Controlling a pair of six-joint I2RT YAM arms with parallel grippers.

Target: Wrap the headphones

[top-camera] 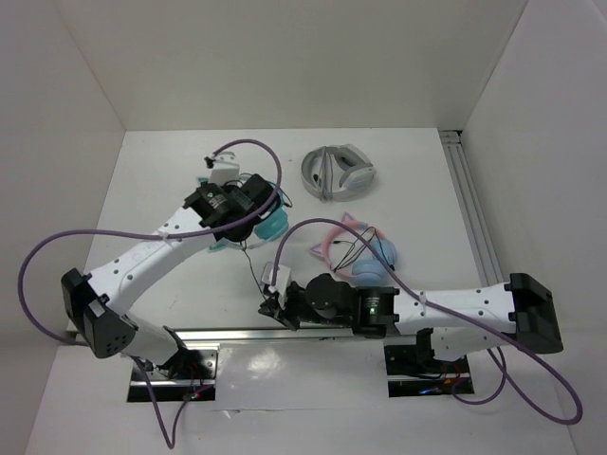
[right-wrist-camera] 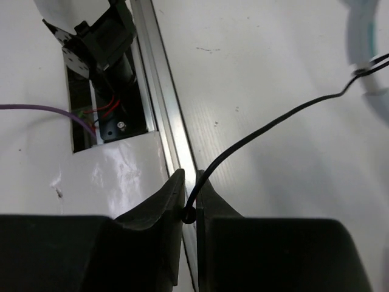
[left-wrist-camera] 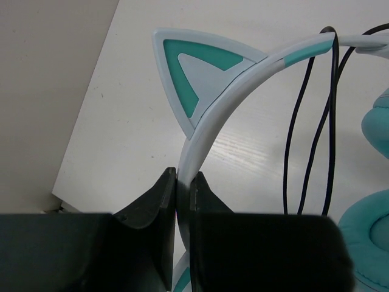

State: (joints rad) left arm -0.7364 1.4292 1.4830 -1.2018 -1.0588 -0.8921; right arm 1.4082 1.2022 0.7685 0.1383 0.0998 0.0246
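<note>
The teal headphones (top-camera: 273,227) sit left of centre in the overhead view, largely covered by the left gripper (left-wrist-camera: 183,179). From the left wrist camera, that gripper's jaws are clamped tight on the pale headband (left-wrist-camera: 209,131) at the bottom middle of the frame, just below 1 pointed cat ear (left-wrist-camera: 194,73). A teal earcup (left-wrist-camera: 371,243) shows at the right edge.

The thin black cable (right-wrist-camera: 273,121) hangs in strands from the headband at the upper right of that view. In the right wrist view it crosses the white table (right-wrist-camera: 261,55) from the upper right down to the bottom centre. There the right gripper (right-wrist-camera: 189,182) has its jaws closed on it, beside a metal rail (right-wrist-camera: 164,103).

Seen from overhead, a pink cat-ear pair (top-camera: 365,256) lies just right of centre. A grey-white folded pair (top-camera: 339,172) lies above it, apart from it.
</note>
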